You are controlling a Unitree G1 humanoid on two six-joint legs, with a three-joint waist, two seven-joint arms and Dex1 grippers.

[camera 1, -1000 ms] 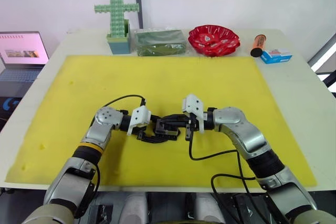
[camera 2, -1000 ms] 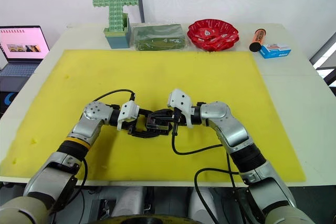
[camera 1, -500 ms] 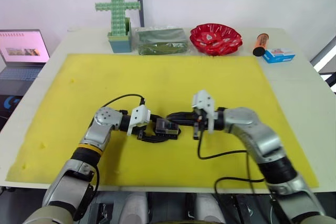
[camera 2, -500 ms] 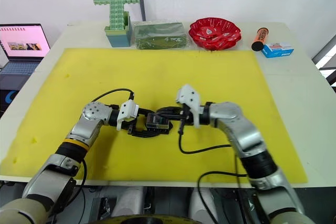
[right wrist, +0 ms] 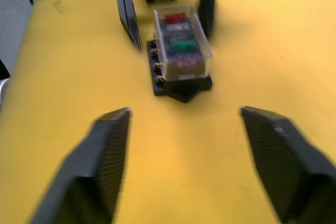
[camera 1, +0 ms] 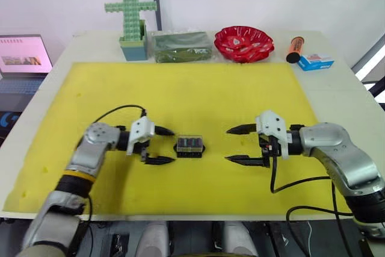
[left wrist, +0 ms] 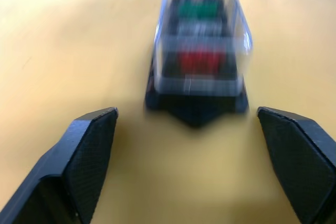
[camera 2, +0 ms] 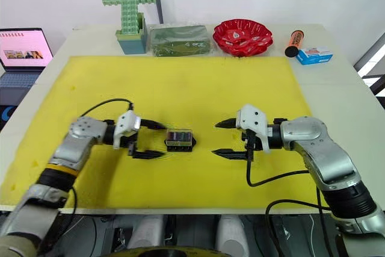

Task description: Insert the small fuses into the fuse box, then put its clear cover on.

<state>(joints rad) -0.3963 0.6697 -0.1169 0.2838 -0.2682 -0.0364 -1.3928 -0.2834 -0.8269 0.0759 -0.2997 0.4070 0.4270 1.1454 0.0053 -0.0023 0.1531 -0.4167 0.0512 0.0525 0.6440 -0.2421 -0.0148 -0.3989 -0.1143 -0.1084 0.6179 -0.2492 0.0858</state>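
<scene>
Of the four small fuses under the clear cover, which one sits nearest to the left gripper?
The red fuse. It sits at the end of the row facing the left gripper; grey, green and purple follow away from it, toward the right gripper.

A robot test lab: a white table (camera 1: 337, 97) against a bare white wall, covered by a yellow foam mat (camera 1: 198, 97), with a laptop (camera 1: 21, 58) beside it and odd props like a green block cross (camera 1: 130, 13) and red bowl (camera 1: 244, 44)
</scene>
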